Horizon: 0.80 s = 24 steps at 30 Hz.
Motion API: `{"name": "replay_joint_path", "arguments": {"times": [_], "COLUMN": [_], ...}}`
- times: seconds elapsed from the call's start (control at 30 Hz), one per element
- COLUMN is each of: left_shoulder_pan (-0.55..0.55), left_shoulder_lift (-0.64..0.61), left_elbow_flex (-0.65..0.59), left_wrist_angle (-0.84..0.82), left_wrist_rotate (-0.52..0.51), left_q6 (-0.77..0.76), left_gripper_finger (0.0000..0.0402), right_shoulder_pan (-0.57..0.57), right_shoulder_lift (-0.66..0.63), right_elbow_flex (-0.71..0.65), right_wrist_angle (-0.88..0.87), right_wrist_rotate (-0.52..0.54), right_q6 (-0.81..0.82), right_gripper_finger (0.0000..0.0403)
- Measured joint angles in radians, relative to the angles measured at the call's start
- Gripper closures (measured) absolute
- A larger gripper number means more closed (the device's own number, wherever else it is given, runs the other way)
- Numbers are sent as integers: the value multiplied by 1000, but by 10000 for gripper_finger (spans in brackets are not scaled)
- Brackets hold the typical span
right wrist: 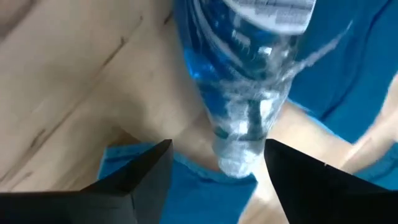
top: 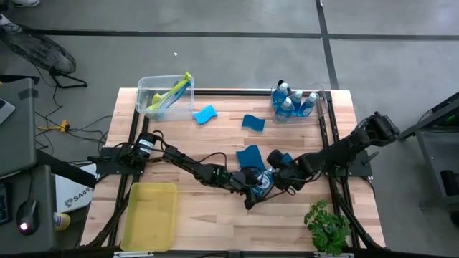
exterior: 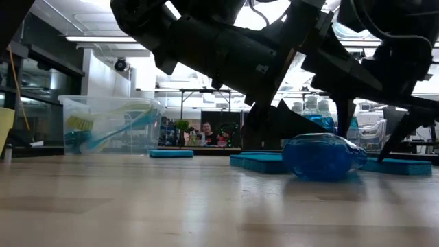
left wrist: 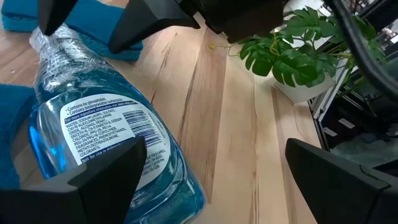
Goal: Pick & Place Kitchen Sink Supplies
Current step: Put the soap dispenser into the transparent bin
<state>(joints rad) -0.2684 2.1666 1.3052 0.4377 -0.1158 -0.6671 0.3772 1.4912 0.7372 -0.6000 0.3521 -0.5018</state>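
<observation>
A clear bottle of blue dish soap (top: 264, 183) lies on its side on the wooden table near the middle. Its neck end (right wrist: 239, 155), wrapped in clear film, is between the open fingers of my right gripper (right wrist: 216, 146), which points steeply down from the right. My left gripper (left wrist: 214, 146) comes in low from the left, open wide. One of its fingers (left wrist: 106, 174) stands in front of the bottle's labelled body (left wrist: 106, 118); the other is well off to the side. Blue sponges (top: 249, 154) (top: 283, 159) lie flat just beyond the bottle. My left gripper has one finger right by the bottle's labelled side (left wrist: 134, 134); I cannot tell whether it touches. My right gripper's fingers stand on either side of the bottle's neck; a gap shows on one side, and I cannot tell whether the other finger (right wrist: 292, 168) touches.
Two more sponges (top: 204, 115) (top: 252, 122) lie farther back. A clear bin (top: 147, 89) with dish brushes stands at the far left, and a clear bin (top: 324, 100) with soap bottles at the far right. A yellow tray (top: 150, 215) sits near left, a potted plant (top: 326, 226) near right.
</observation>
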Motion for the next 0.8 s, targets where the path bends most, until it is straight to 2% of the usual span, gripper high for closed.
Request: {"name": "replay_joint_path", "arguments": {"times": [0.4, 0.6, 0.67, 0.8], "left_shoulder_pan": [0, 0, 0, 0], "left_shoulder_lift": [0, 0, 0, 0], "left_elbow_flex": [0, -1, -1, 0], "left_wrist_angle": [0, 15, 14, 17], "left_wrist_rotate": [0, 10, 12, 20], "left_q6": [-19, -19, -19, -19], "left_gripper_finger": [17, 17, 17, 17], "right_shoulder_pan": [-152, -190, -195, -193], "right_shoulder_lift": [2, 2, 11, 54], "right_elbow_flex": [0, 0, 0, 1], "right_wrist_angle": [121, 123, 126, 133], "right_wrist_rotate": [-242, -284, -323, -332], "right_q6": [-94, -109, -109, -126], "right_gripper_finger": [157, 165, 176, 204]}}
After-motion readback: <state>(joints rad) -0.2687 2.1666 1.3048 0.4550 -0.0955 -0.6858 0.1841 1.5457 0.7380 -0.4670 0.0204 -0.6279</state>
